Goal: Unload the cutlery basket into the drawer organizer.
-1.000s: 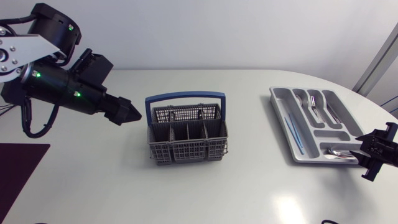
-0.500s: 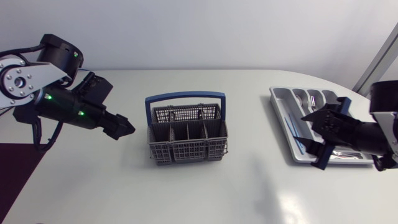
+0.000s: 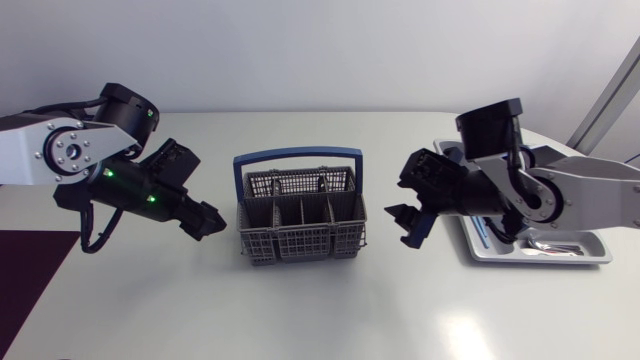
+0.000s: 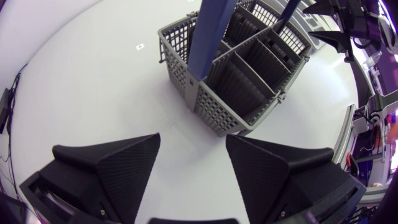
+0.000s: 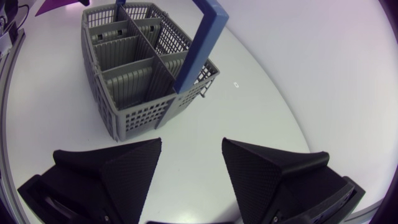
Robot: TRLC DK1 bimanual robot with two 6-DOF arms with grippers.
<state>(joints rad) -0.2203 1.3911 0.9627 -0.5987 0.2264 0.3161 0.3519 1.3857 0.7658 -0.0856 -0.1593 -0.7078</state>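
Observation:
The grey cutlery basket (image 3: 300, 218) with a blue handle (image 3: 298, 157) stands mid-table; no cutlery shows in its compartments. My left gripper (image 3: 214, 221) hangs open just left of it, fingers empty. My right gripper (image 3: 402, 207) is open and empty close to the basket's right side. In the left wrist view the basket (image 4: 239, 68) lies ahead of the spread gripper (image 4: 193, 158). In the right wrist view the basket (image 5: 140, 71) sits ahead of the open gripper (image 5: 191, 162). The grey drawer organizer (image 3: 598, 258) lies at the right, largely hidden behind my right arm, with spoons (image 3: 545, 245) in its near compartment.
A dark mat (image 3: 25, 270) covers the table's front left corner. White tabletop (image 3: 300, 310) stretches in front of the basket and between basket and organizer.
My right arm has swung from the organizer at the right edge over to the basket's right side, its fingers spreading wider. My left arm has come lower and closer to the basket.

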